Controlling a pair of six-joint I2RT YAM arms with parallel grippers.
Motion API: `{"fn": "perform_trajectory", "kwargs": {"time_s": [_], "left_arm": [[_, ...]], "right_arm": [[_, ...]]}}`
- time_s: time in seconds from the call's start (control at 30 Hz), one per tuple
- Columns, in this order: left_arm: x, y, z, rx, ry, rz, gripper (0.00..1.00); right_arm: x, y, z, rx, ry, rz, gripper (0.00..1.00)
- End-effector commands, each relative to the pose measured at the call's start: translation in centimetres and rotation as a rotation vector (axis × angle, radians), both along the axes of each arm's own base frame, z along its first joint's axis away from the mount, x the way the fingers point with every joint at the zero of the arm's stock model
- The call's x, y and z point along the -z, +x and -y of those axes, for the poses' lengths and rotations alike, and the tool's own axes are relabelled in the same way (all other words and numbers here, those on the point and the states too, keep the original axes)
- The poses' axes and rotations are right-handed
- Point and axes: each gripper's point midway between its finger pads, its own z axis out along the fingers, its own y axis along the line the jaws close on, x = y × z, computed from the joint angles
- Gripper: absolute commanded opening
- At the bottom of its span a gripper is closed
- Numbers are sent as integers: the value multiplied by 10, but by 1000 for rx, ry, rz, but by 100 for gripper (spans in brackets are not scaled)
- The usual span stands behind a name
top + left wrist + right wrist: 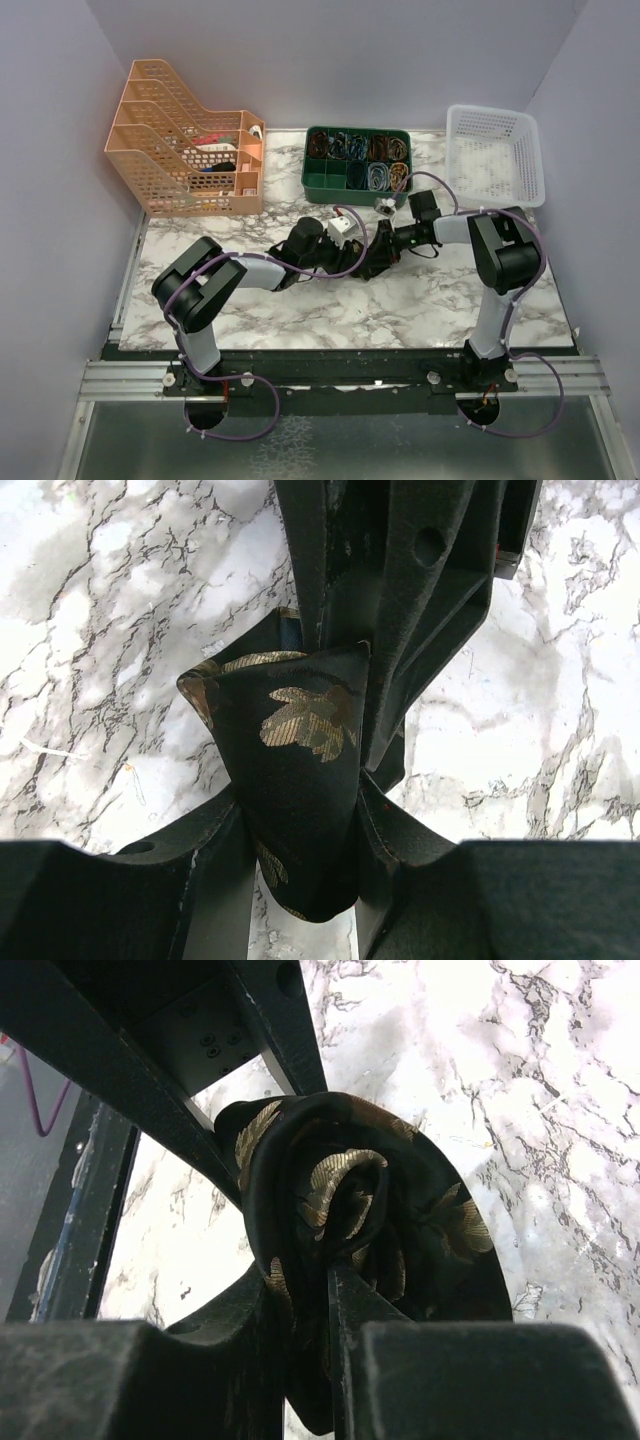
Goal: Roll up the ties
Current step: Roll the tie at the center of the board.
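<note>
The tie (420,1210) is black with gold leaf marks and is wound into a spiral roll. My right gripper (305,1300) is shut on the roll's inner layers, one finger inside the coil. In the left wrist view the tie (300,750) sits pinched between my left gripper's (300,830) fingers, with the right gripper's fingers (400,590) coming in from above. In the top view both grippers, the left (358,253) and the right (386,243), meet at mid-table just above the marble top, and the tie is mostly hidden between them.
A green tray (327,183) with compartments of coloured bands stands at the back centre. A white basket (495,155) is at the back right and an orange file rack (185,140) at the back left.
</note>
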Motion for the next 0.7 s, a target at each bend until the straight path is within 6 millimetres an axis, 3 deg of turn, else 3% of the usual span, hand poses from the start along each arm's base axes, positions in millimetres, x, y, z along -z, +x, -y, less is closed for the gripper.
{"fn": "perform_trajectory", "kwargs": {"time_s": [0.0, 0.1, 0.2, 0.33, 0.57, 0.67], "left_arm": [[-20, 4, 5, 5, -39, 66, 0], [-19, 4, 5, 1, -38, 64, 0], [-19, 6, 4, -12, -37, 64, 0], [-21, 9, 2, -42, -42, 61, 2], [-18, 13, 3, -71, -43, 38, 13], [-18, 14, 1, -86, -44, 34, 26]], "right_arm": [[-9, -27, -5, -114, 79, -65, 11], [-19, -32, -5, -146, 130, -58, 2], [-29, -37, -7, -140, 198, -56, 1], [-21, -32, -9, -93, 223, -117, 0], [-31, -32, -6, -111, 213, -75, 1], [-36, -35, -4, -138, 184, -70, 1]]}}
